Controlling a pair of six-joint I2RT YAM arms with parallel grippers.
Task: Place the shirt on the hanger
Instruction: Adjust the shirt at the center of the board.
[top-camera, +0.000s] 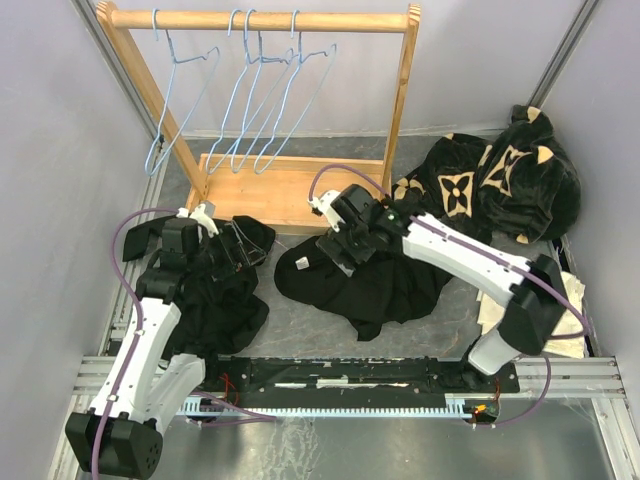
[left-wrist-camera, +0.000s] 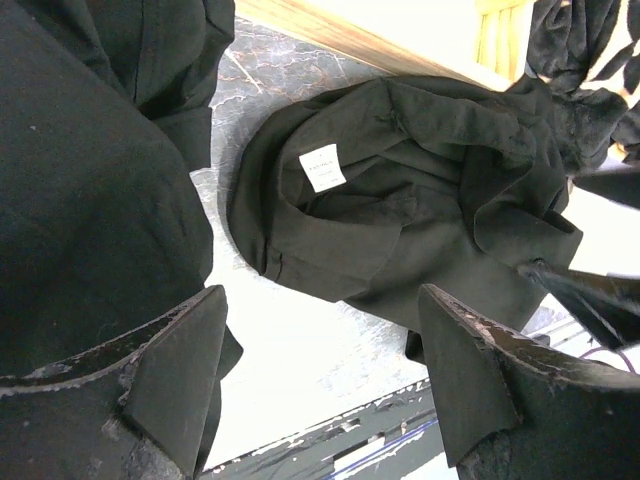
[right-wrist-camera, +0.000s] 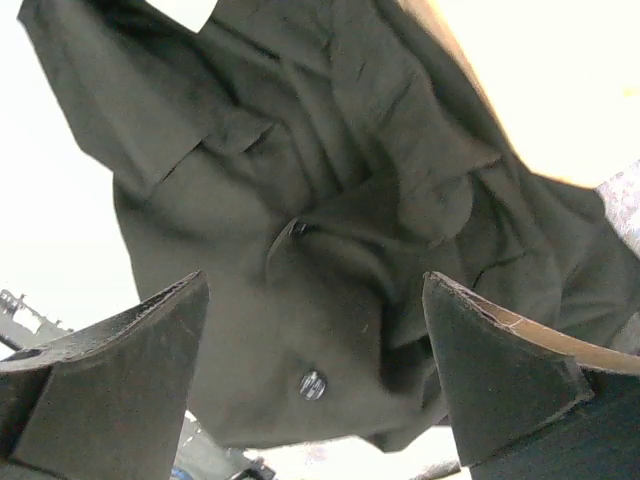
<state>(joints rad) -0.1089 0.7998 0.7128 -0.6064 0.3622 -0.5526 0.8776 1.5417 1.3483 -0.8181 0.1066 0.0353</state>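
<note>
Noted: plain black soft-cloth shirt (top-camera: 345, 285) lies crumpled — right gripper (right-wrist-camera: 315, 290) spread wide above it, seemingly clear; left gripper (left-wrist-camera: 320, 300) equally wide, empty.

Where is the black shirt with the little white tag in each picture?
Top external: the shirt lies in the middle, in front of the rack base.
Left wrist: the shirt is right of centre, with its white tag showing.
Right wrist: the shirt fills most of the view, with buttons showing.
Shared landmark: the pale wooden rack base, just behind the shirt in all three.
</note>
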